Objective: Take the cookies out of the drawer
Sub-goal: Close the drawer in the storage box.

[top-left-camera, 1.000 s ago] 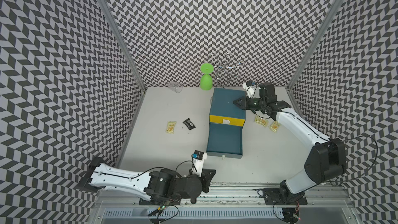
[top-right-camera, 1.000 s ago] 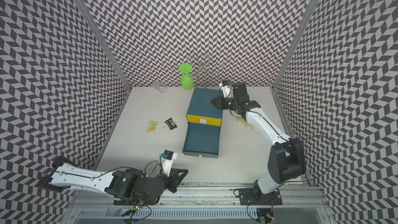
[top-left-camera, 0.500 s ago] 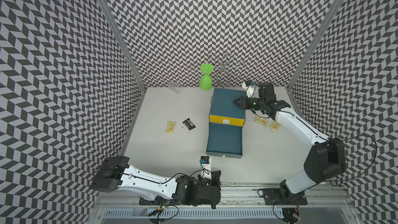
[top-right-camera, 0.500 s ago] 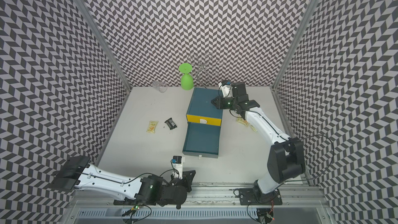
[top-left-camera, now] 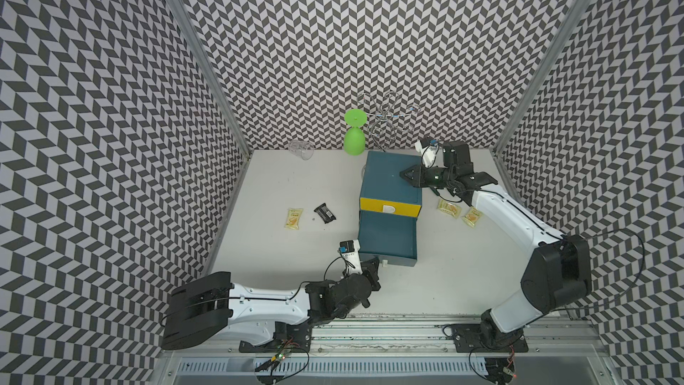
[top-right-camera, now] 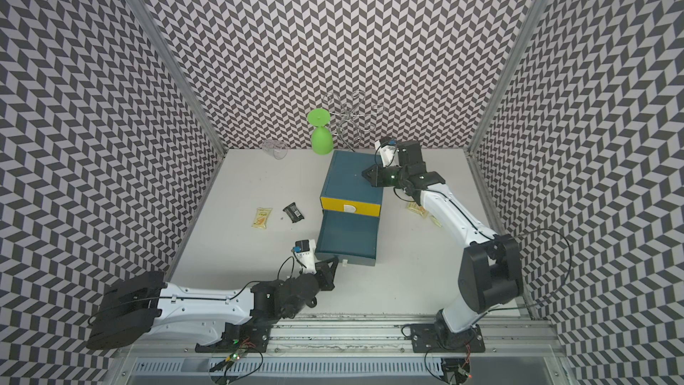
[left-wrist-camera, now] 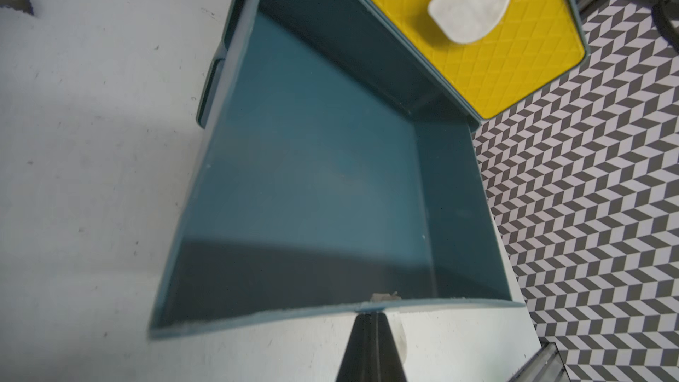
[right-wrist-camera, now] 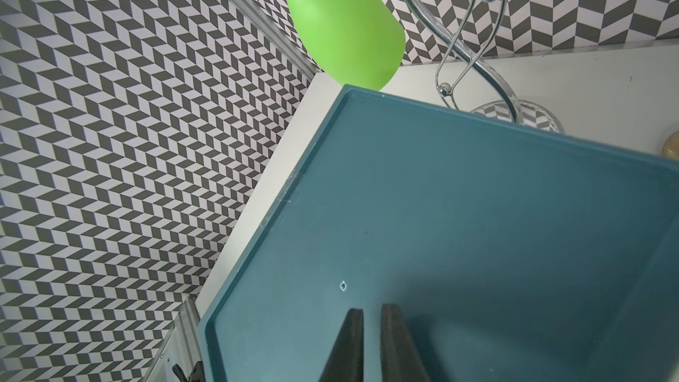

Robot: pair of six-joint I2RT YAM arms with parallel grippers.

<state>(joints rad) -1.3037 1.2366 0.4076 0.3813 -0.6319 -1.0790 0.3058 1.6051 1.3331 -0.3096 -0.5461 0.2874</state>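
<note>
The left tool (top-left-camera: 375,262), closed tight with nothing between its tips, sits at the front wall of the pulled-out drawer (top-left-camera: 388,231) at the base of the blue cabinet (top-left-camera: 388,175). On the surface (top-left-camera: 296,179), outside the drawer, a yellow cookie packet (top-left-camera: 294,217) and a black cookie packet (top-left-camera: 325,213) lie on the cabinet's left-arm side. Two more yellow cookie packets (top-left-camera: 449,208) lie on its right-arm side. The right tool (top-left-camera: 402,175), narrowly parted and holding nothing, hovers over the cabinet's top. Behind the cabinet stand an upturned green goblet (top-left-camera: 353,138) and a wire rack (top-left-camera: 385,120).

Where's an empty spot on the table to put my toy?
Free: between the clear glass and the left yellow packet; also between the open drawer and the right arm's base. Crowded: back by the green glass and wire rack.
</note>
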